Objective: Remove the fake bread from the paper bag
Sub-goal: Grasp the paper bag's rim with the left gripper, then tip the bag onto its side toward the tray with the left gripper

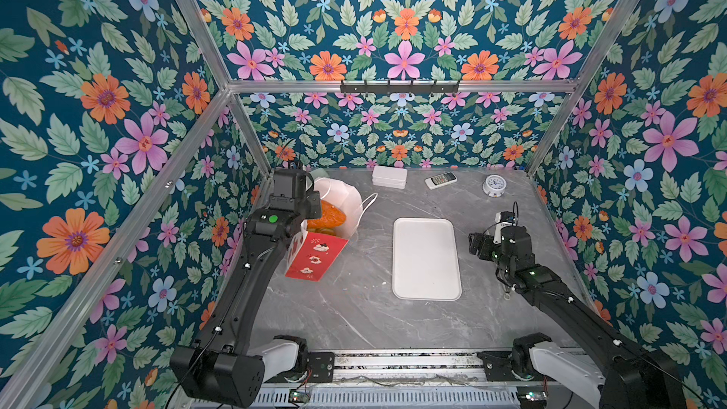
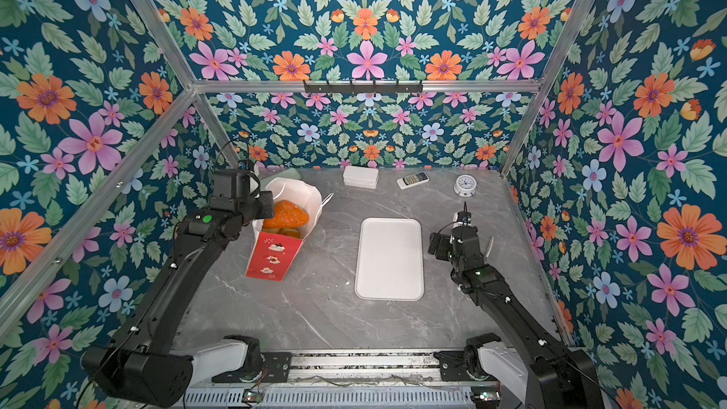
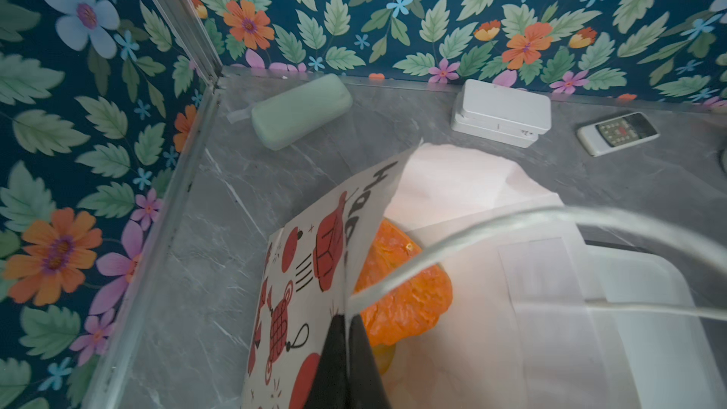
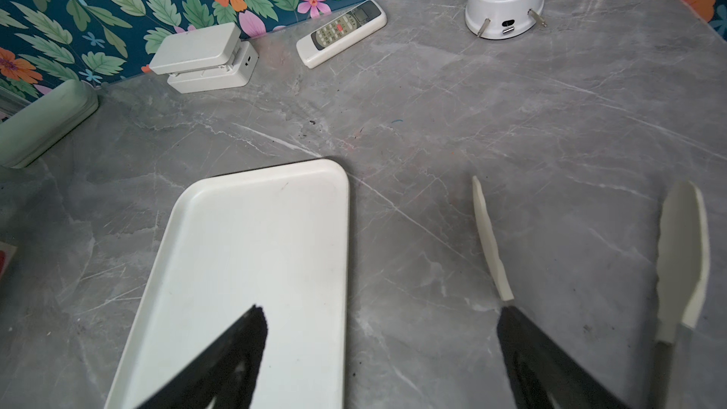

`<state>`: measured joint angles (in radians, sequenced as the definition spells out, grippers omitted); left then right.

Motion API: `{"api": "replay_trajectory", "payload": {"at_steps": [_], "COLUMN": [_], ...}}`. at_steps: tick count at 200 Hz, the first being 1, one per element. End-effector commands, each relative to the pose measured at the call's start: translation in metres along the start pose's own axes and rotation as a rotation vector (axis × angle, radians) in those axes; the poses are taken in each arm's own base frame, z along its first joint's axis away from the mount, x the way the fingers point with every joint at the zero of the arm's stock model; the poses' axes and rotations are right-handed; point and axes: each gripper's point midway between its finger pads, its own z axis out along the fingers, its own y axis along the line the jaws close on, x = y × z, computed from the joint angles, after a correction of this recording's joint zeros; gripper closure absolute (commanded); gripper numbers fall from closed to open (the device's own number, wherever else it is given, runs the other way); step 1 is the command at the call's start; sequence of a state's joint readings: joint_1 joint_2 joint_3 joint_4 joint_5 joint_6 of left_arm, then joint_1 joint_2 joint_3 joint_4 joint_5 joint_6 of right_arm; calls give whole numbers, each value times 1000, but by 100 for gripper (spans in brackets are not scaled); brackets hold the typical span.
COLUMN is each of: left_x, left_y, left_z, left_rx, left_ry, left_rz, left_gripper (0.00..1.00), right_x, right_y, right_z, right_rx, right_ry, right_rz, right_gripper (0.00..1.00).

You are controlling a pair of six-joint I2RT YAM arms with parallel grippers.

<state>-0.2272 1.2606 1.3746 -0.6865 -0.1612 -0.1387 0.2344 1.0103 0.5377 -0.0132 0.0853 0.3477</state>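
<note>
Left of the white tray [image 1: 427, 257], our left fingers [image 3: 340, 344] pinch the rim of the paper bag [image 1: 314, 249] to keep it steady. The fake bread [image 1: 326, 216] sits inside. Right of the tray, our right fingers [image 4: 236, 348] are spread, holding nothing. We think they must next reach over into the bag for the top piece.

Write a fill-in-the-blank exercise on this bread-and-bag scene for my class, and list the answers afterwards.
1. The fake bread lies ____ the paper bag.
2. The left gripper pinches the bag's rim, its jaws ____.
3. The right gripper hovers with its jaws ____.
4. The remote control lies between the white box and the ____.
Answers: inside; shut; open; clock.
</note>
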Motion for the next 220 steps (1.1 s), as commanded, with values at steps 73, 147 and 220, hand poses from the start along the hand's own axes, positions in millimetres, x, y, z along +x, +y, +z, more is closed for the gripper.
{"api": "replay_trajectory", "payload": {"at_steps": [73, 147, 220], "left_x": [9, 4, 45], "left_y": [0, -100, -167], "left_z": [61, 64, 62], "left_rx": [-223, -45, -94], "left_ry": [75, 24, -75], "left_rz": [247, 265, 448], "left_gripper": [100, 100, 100], "right_x": [-2, 5, 16], "right_y": [0, 3, 11], "right_z": [0, 6, 12], "right_rx": [4, -12, -52], "right_ry": [-5, 34, 93], "right_rz": [10, 23, 59], "right_gripper": [7, 7, 7]}}
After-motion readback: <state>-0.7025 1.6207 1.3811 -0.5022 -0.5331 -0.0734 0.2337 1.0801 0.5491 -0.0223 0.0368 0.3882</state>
